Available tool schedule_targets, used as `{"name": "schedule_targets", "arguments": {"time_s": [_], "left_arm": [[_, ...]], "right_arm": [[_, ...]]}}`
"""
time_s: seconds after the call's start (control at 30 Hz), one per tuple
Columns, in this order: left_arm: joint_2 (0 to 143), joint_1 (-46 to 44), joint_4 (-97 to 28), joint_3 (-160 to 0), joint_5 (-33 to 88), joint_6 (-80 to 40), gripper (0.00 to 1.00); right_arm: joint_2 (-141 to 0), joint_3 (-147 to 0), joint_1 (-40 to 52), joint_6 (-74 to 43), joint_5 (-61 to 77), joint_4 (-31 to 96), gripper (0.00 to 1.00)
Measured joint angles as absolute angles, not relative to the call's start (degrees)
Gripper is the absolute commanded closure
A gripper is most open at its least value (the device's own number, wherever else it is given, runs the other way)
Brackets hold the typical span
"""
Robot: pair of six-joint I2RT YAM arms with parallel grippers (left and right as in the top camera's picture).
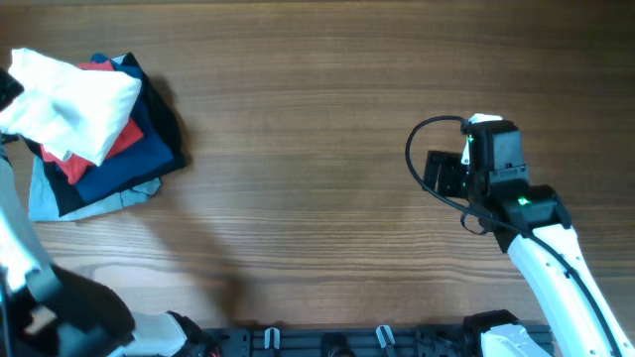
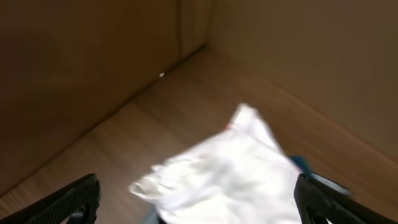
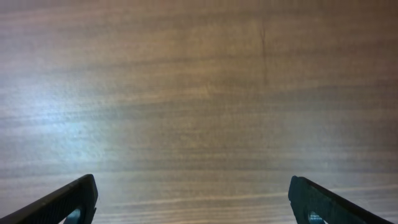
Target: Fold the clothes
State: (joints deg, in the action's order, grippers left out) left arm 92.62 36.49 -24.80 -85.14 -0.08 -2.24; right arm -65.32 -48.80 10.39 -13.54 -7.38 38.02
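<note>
- Clothes [image 1: 99,139] lie in a pile, folded into rough rectangles, at the far left corner of the wooden table [image 1: 317,79] in the overhead view.
- A white garment [image 1: 74,104] sits on top. Beneath it are a red piece [image 1: 124,139] and a navy piece [image 1: 149,134], with a light blue piece [image 1: 50,198] lowest, showing at the near left edge.
- The left arm [image 1: 12,233] runs up the left border towards the pile. Its fingers cannot be made out from above.
- The right gripper [image 1: 437,172] hangs over bare wood on the right side, well apart from the pile and pointing left.
- In the left wrist view, which is blurred, the left gripper [image 2: 198,183] is spread wide, with one dark finger [image 2: 74,199] in each lower corner.
- The white garment [image 2: 230,168] lies ahead in the gap, with a sliver of blue cloth [image 2: 301,163] at its right edge. Neither finger visibly presses on the fabric, and nothing is held.
- In the right wrist view, the right gripper [image 3: 193,183] is likewise wide open and holds nothing. Its fingers [image 3: 68,199] frame only wood grain.
</note>
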Motion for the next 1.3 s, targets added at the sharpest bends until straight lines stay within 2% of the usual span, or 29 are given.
{"name": "schedule_targets", "arguments": {"time_s": [0.17, 0.47, 0.63, 0.77, 0.9, 1.07, 1.3], "left_arm": [[90.87, 28.84, -30.15, -85.14, 1.61, -2.26, 0.0], [90.96, 4.58, -41.56, -85.12, 3.2, -2.24, 0.0], [90.96, -3.03, -50.59, -85.12, 3.42, -2.26, 0.0], [90.52, -4.34, -60.18, -85.01, 3.4, -2.26, 0.0], [87.48, -4.12, -63.55, -84.23, 4.69, -2.24, 0.0], [76.25, -4.12, -61.19, -78.26, 5.72, -2.26, 0.0], [52.49, -4.12, -53.89, -61.98, 6.0, -2.46, 0.0]], "right_arm": [[-65.32, -48.84, 10.39, -13.54, -7.4, 32.71, 0.01], [-65.32, -48.97, 9.78, -13.56, -2.98, 21.26, 0.0], [-65.01, -50.48, 7.73, -13.56, -2.39, 25.43, 0.0], [-59.99, -52.27, 7.55, -13.56, -2.46, 31.51, 0.0], [-51.88, -52.88, 7.55, -13.65, -2.59, 38.33, 0.0], [-42.3, -53.1, 7.55, -15.27, -2.61, 47.2, 0.0], [-32.42, -52.9, 7.55, -14.68, -2.7, 47.92, 0.0]]}}
